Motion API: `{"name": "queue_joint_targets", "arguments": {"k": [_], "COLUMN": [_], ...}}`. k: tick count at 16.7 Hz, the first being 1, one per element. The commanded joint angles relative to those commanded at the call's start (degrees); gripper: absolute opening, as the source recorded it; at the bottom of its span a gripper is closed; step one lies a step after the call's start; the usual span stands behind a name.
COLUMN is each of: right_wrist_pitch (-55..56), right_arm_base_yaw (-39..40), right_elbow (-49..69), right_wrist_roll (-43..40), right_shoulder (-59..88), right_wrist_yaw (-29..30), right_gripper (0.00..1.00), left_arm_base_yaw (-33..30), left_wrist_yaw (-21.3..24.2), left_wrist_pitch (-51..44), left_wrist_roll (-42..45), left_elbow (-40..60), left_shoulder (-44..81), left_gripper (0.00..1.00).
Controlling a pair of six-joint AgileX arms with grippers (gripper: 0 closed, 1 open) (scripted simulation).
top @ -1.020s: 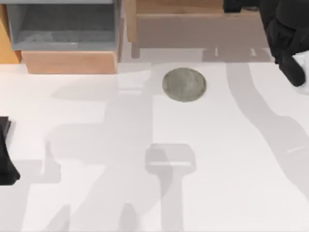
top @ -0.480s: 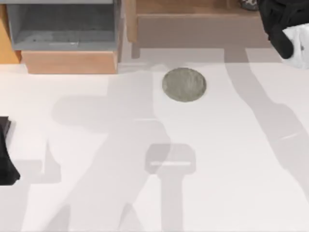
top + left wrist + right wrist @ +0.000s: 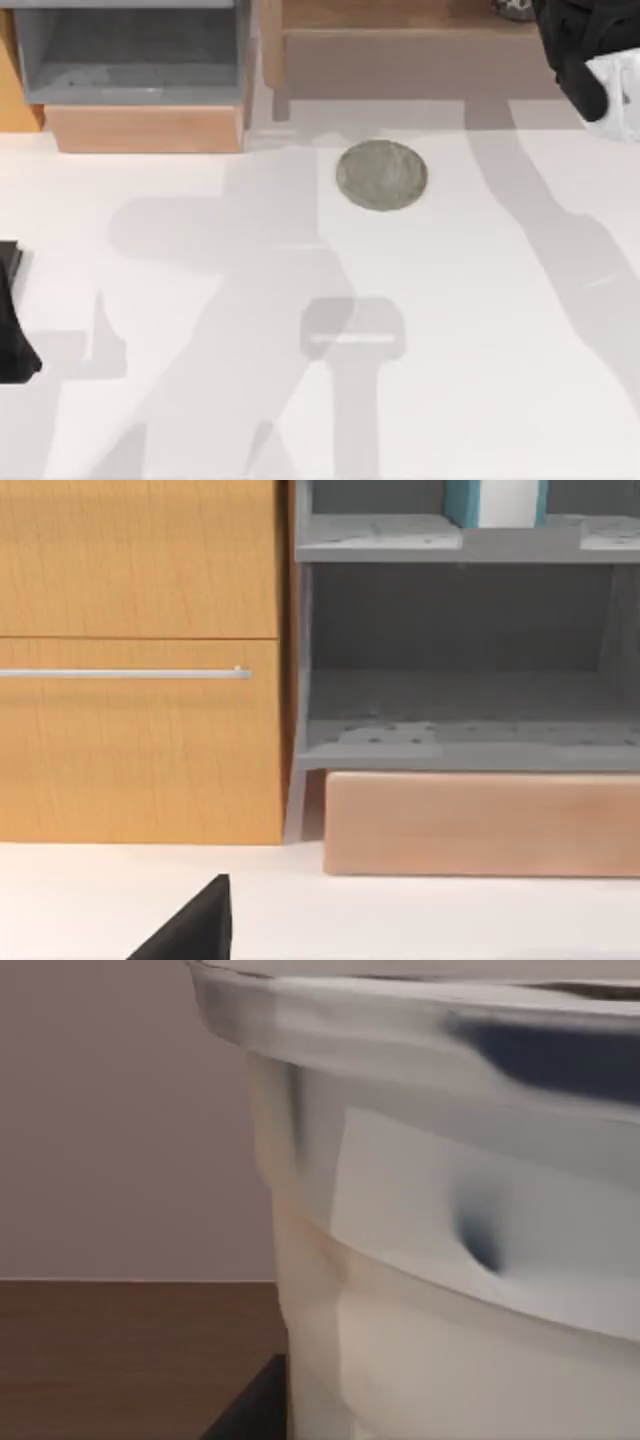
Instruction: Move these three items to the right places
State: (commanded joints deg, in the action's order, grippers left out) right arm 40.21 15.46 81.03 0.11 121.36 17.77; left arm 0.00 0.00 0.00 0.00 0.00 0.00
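The clear cup of beige milk tea [image 3: 450, 1260] with its white lid rim stands very close in the right wrist view, and wooden board shows beside it. My right gripper [image 3: 585, 50] is at the table's far right back corner, over the wooden shelf's end, right at the cup. The round grey stone coaster [image 3: 381, 175] lies bare on the white table at the middle back, well left of that arm. At the table's left edge my left gripper [image 3: 12, 325] stays parked.
A grey open shelf unit [image 3: 130, 50] on a light wooden base [image 3: 145, 128] stands at the back left, next to an orange drawer cabinet [image 3: 140, 660]. A wooden shelf [image 3: 400, 55] runs along the back right. White tabletop [image 3: 450, 330] spreads in front.
My right arm drew back towards the far right corner during the first half second, then held nearly still. The coaster and the left arm have not moved.
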Motion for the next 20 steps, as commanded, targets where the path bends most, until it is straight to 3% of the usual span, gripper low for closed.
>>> {"name": "queue_joint_targets", "arguments": {"k": [8,20], "right_wrist_pitch": [0.0,0.5], "right_arm_base_yaw": [0.0,0.6], "right_elbow": [0.0,-2.3], "right_wrist_roll": [0.0,0.1], "right_shoulder": [0.0,-2.3], "right_wrist_yaw": [0.0,0.4], "right_gripper": [0.02,0.00], "left_arm_base_yaw": [0.0,0.0], "left_wrist_yaw": [0.0,0.0], "left_wrist_pitch": [0.0,0.0], "left_wrist_roll": [0.0,0.0], "left_elbow": [0.0,0.0], "left_shoulder": [0.0,0.0], "left_gripper": [1.00,1.00]}}
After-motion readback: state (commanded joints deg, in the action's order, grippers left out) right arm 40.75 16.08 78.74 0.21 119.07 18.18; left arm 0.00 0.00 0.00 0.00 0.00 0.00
